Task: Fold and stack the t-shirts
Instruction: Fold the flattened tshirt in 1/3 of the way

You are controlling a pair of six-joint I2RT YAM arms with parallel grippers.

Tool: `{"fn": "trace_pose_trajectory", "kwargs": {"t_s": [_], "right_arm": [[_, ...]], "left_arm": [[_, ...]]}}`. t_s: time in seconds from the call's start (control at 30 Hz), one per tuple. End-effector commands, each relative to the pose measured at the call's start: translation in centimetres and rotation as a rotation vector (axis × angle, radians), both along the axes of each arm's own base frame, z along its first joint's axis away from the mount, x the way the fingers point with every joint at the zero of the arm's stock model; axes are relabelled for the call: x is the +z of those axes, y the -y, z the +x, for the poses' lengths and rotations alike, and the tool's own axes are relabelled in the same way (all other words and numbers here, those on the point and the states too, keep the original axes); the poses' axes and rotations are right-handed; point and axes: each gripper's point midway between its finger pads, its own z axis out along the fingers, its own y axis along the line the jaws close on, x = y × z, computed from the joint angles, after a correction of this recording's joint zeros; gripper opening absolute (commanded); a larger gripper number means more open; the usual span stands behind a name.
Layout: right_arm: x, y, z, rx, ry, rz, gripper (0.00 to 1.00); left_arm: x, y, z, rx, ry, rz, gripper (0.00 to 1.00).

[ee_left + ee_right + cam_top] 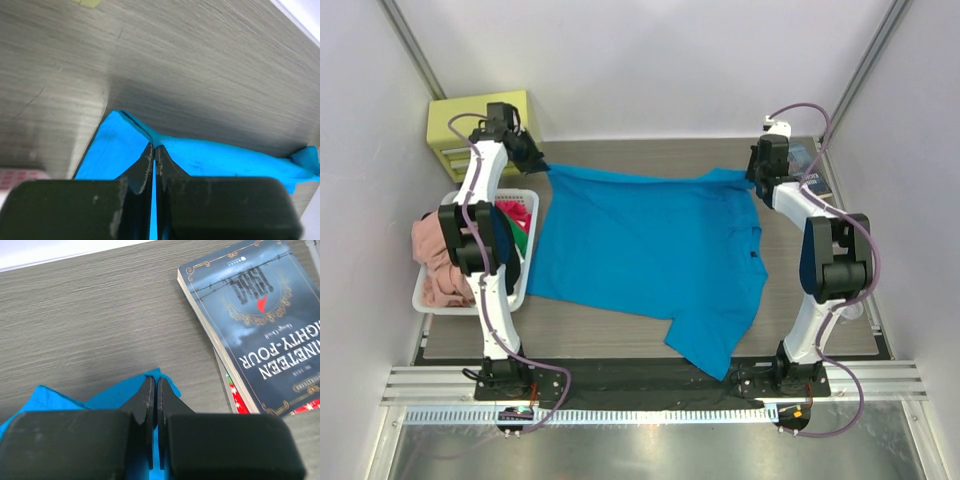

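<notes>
A: Where is the turquoise t-shirt [650,250] to be found?

B: It is spread across the middle of the table [650,155], one sleeve trailing off towards the near edge. Its far edge is stretched between the two tools.

A: How is the left tool [535,158] set?

B: It is clamped on the far left corner of the shirt. In the left wrist view, the left tool [154,150] is seen with its fingers pressed together and a thin strip of blue cloth [215,157] caught between them. The corner is drawn up into a peak above the table.

A: And the right tool [757,175]?

B: It is clamped on the far right corner in the same way. In the right wrist view, the right tool [153,382] is seen closed on a fold of the shirt [115,390], with the books [255,325] lying just to the right of it, apart from the cloth.

A: What else is seen?

B: A white basket [520,290] is placed at the left edge of the table, beside the shirt. A pink t-shirt [435,255] is draped over its left rim and some red cloth [518,218] is seen inside. A yellow box [470,125] is set at the far left corner.
</notes>
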Motion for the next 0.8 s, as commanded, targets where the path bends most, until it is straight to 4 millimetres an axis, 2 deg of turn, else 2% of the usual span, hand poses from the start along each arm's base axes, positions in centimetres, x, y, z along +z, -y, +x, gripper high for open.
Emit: {"fn": "trace_pose_trajectory", "kwargs": {"t_s": [0.0, 0.03, 0.13, 0.47, 0.6, 0.77], "right_arm": [[1.0, 0.4, 2.5, 0.002, 0.043, -0.039, 0.01], [0.2, 0.4, 2.8, 0.002, 0.030, -0.041, 0.01], [-0.2, 0.3, 3.8, 0.003, 0.034, -0.039, 0.01], [1.5, 0.1, 6.0, 0.013, 0.077, -0.044, 0.01], [1.6, -0.1, 6.1, 0.026, 0.074, -0.042, 0.01], [1.8, 0.1, 5.1, 0.014, 0.072, -0.041, 0.01]], "left_arm": [[-1.1, 0.3, 1.5, 0.006, -0.003, -0.047, 0.00], [-1.5, 0.3, 1.6, 0.007, -0.008, -0.049, 0.00], [-2.2, 0.3, 1.8, 0.013, -0.012, -0.047, 0.00], [-2.0, 0.1, 2.3, 0.007, 0.003, -0.030, 0.00], [-1.9, 0.1, 1.9, -0.001, -0.008, -0.033, 0.00], [-0.9, 0.3, 1.2, -0.026, 0.005, -0.022, 0.00]]}}
